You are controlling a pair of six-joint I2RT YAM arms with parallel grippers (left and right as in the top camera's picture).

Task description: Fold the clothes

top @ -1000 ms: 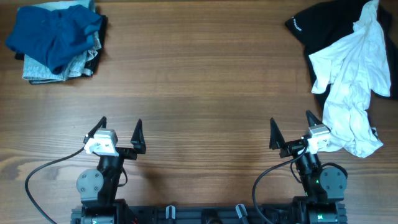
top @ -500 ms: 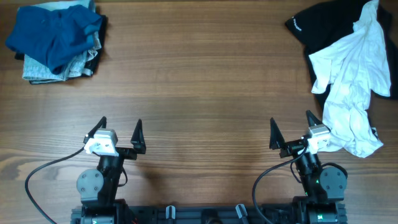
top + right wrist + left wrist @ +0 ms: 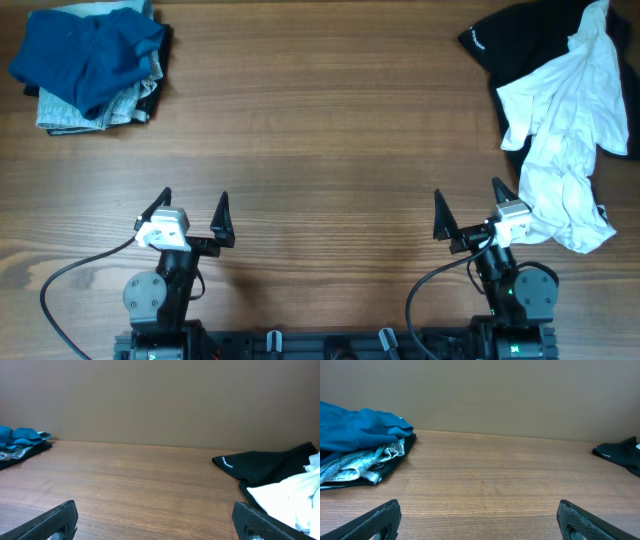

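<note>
A crumpled white garment (image 3: 565, 140) lies in a heap at the table's right side, partly over a black garment (image 3: 520, 40) with a small white logo. The right wrist view shows the black garment (image 3: 262, 467) with the white garment (image 3: 295, 500) in front of it at the right. My right gripper (image 3: 468, 205) stands open near the front edge, just left of the white heap, with nothing between its fingers. Over at the front left, my left gripper (image 3: 192, 205) is open too and holds nothing.
A stack of clothes with a blue garment (image 3: 90, 55) on top sits at the back left corner; the blue garment (image 3: 360, 430) also shows in the left wrist view. Bare wooden table (image 3: 320, 130) lies between the two heaps.
</note>
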